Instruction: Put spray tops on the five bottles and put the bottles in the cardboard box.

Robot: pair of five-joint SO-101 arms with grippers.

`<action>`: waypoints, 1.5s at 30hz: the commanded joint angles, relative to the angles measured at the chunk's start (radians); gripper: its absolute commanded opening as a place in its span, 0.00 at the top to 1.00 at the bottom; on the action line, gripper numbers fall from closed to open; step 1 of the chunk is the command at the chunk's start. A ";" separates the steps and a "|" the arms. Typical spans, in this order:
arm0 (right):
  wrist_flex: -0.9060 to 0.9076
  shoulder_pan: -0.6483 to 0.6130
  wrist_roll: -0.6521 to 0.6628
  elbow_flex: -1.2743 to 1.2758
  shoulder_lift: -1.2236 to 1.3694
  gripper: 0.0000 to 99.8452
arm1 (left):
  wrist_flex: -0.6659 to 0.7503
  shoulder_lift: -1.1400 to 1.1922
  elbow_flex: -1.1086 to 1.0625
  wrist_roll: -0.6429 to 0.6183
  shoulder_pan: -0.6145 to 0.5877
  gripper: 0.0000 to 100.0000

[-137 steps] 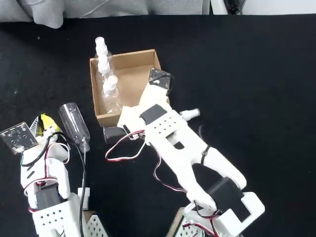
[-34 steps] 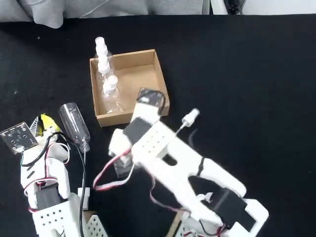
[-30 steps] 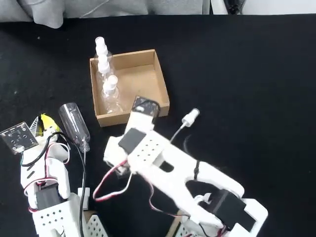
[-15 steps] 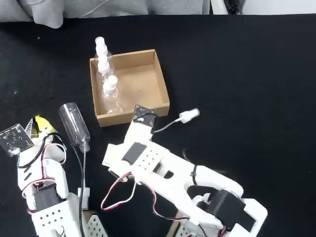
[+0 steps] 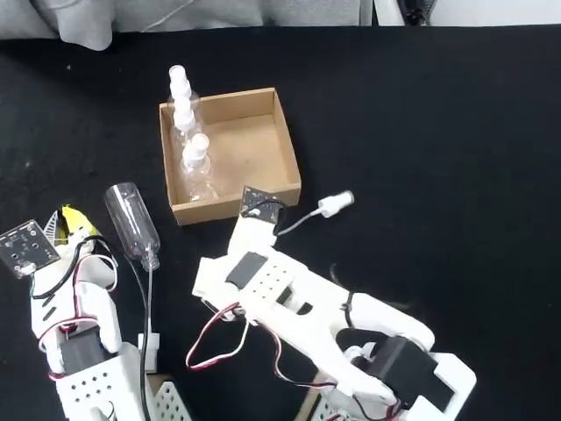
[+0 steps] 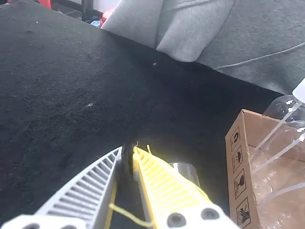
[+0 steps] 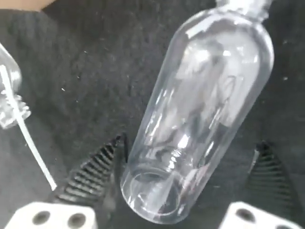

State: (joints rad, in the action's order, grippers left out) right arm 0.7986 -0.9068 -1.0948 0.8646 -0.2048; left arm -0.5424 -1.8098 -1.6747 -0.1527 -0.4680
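Item under handling: an uncapped clear plastic bottle point(image 7: 205, 95), lying on its side on the black cloth-covered table point(image 5: 438, 132), base nearest the right wrist camera, open neck pointing away. Right pincer point(image 7: 190, 143): spread wide and straddling the bottle's lower body; one black ribbed finger point(image 7: 93, 171) sits against or just beside the wall, the other stands apart; no grip yet. Left pincer point(image 6: 127, 151): grey and yellow fingers lie almost together with nothing seen between them, beside a second uncapped clear bottle point(image 5: 131, 219) lying near the brown cardboard box point(image 5: 287, 140). Three clear bottles with white spray tops point(image 5: 198, 162) stand along the box wall on the left arm's side; whether the farthest is inside cannot be told. A loose white spray top with dip tube point(image 5: 336, 203) lies on the table just off the box's near corner on the right arm's side. Assessment: the bottle appears empty, hence light; thin-walled, glossy and round, so liable to roll, slip or dent. Recommend closing squarely across the straight cylindrical body, about mid-length, with moderate pressure, leaving shoulder and threaded neck free for the top
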 commanded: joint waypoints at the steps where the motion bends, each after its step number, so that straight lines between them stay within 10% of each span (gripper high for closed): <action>1: 0.038 0.023 0.020 -0.015 -0.048 0.65 | 0.006 -0.011 -0.025 -0.002 -0.010 0.97; 45: 0.511 0.031 0.288 -0.064 -0.054 0.65 | 0.006 -0.011 -0.025 -0.002 -0.010 0.97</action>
State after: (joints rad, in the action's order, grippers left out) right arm 1.2651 -0.9068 -0.8600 0.8631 -0.2048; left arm -0.5424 -1.8098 -1.6747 -0.1527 -0.4710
